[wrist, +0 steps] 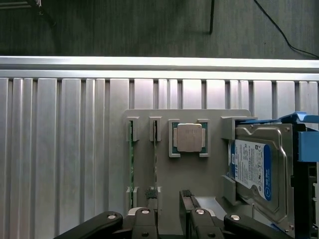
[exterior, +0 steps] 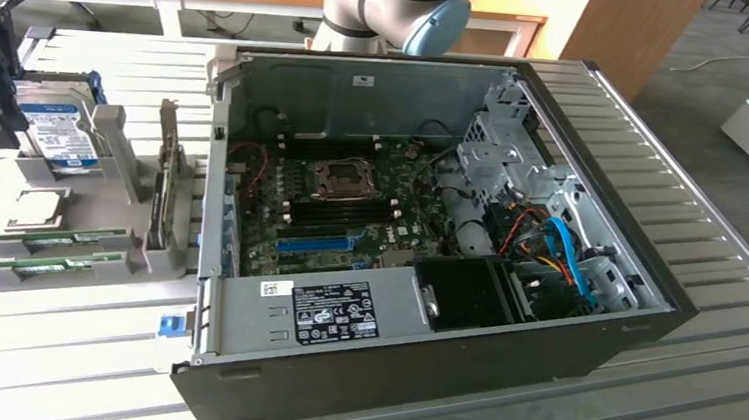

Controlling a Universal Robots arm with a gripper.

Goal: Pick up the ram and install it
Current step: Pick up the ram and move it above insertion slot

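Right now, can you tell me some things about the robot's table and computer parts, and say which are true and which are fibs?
1. The two thin green ram sticks stand on edge in the grey plastic holder tray. True.
2. The black robot gripper is holding a ram stick. False: its jaws stand open and empty.
3. The silver hard drive with the blue label sits in that tray too. True.
4. The big black computer case is closed up. False: its side is open and the green motherboard shows.
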